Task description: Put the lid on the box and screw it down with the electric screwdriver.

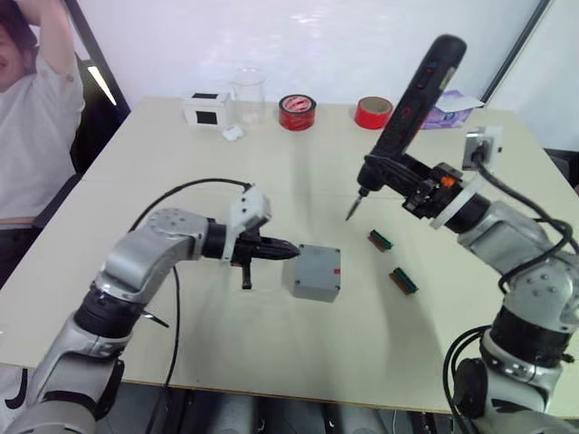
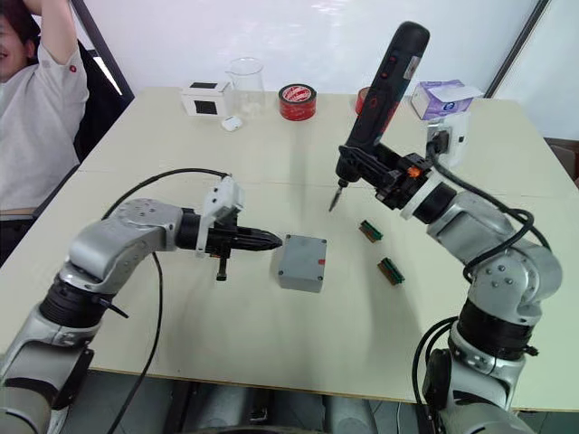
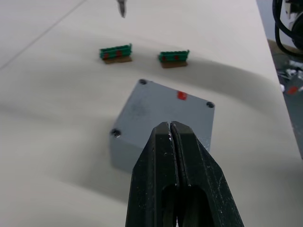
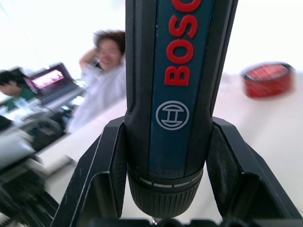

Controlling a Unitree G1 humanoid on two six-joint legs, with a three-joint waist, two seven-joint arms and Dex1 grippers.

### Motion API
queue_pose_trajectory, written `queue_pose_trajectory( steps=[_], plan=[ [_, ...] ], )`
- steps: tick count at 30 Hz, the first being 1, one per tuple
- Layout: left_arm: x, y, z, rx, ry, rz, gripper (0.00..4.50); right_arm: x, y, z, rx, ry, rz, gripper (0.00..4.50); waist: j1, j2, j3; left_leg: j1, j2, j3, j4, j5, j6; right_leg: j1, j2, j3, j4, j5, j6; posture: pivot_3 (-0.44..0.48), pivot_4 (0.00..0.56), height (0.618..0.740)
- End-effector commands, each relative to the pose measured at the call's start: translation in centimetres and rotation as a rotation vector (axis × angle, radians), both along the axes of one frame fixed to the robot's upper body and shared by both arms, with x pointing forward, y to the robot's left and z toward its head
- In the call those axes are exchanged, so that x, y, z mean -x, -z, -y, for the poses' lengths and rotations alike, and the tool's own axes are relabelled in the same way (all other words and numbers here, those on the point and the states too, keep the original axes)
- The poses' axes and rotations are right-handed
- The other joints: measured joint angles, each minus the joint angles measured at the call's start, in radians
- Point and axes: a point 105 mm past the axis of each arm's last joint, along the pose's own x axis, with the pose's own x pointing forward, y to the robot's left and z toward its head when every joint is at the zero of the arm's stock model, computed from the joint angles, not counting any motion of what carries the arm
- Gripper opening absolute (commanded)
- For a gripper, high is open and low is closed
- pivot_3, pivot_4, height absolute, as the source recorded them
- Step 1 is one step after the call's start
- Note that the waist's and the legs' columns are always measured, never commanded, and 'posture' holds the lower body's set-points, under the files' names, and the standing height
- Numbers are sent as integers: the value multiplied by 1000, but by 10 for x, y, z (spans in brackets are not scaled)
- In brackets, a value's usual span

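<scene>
The grey box (image 1: 317, 273) sits mid-table with a small red mark on top. Its top face is the lid (image 3: 168, 105), lying flush, with screw holes at the corners. My left gripper (image 1: 289, 250) is shut and empty, its tips just left of the box and higher than it. In the left wrist view the shut fingertips (image 3: 163, 137) stand over the box's near edge. My right gripper (image 1: 384, 172) is shut on the electric screwdriver (image 1: 421, 86). The screwdriver is tilted, its bit (image 1: 351, 212) pointing down above the table, behind and right of the box.
Two green-and-brown pieces (image 1: 380, 240) (image 1: 403, 280) lie right of the box. Along the far edge stand a white-and-black box (image 1: 207, 108), a glass beaker (image 1: 248, 90), two red tape rolls (image 1: 297, 112) (image 1: 373, 112) and a purple tissue box (image 1: 452, 107). A person (image 1: 32, 108) sits far left.
</scene>
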Motion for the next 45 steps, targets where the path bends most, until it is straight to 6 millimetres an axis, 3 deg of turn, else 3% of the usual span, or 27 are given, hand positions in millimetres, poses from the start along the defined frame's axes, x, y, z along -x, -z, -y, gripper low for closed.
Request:
queue_pose_trajectory(
  steps=[1, 14, 32, 39, 45],
  plan=[
    [-5, 0, 10, -20, 4, 85, 0, 12, -13, -9, 21, -15, 100, 1750, -1, 0, 0, 0, 0, 0, 0, 0, 0, 0, 0, 0, 0, 0, 0, 0, 150, 740],
    [-14, 32, 21, -99, 5, 105, 0, 15, 9, -22, 114, -30, 80, 1750, -1, 0, 0, 1, 1, 0, 0, 0, 0, 0, 1, 0, 1, 0, 0, 0, 150, 740],
    [-11, 37, 20, -102, -8, 89, 0, 6, 33, -15, 121, 59, 39, 1750, -2, 0, 0, 3, 1, 0, 0, 0, 0, 2, 1, 0, 1, 0, 0, 0, 150, 740],
    [-10, 42, 20, -115, 2, 85, 0, 14, 50, -23, 190, 28, 20, 1750, -2, 0, -1, 5, 1, 0, 0, 0, 0, 4, 1, 0, 0, 0, 0, 0, 150, 740],
    [-9, 49, 20, -140, 8, 85, 0, 19, 77, -25, 286, 29, -35, 1750, -2, -5, -5, 7, 1, -1, 0, 0, 0, 7, 2, 0, 0, 0, 0, 0, 150, 740]
  ],
)
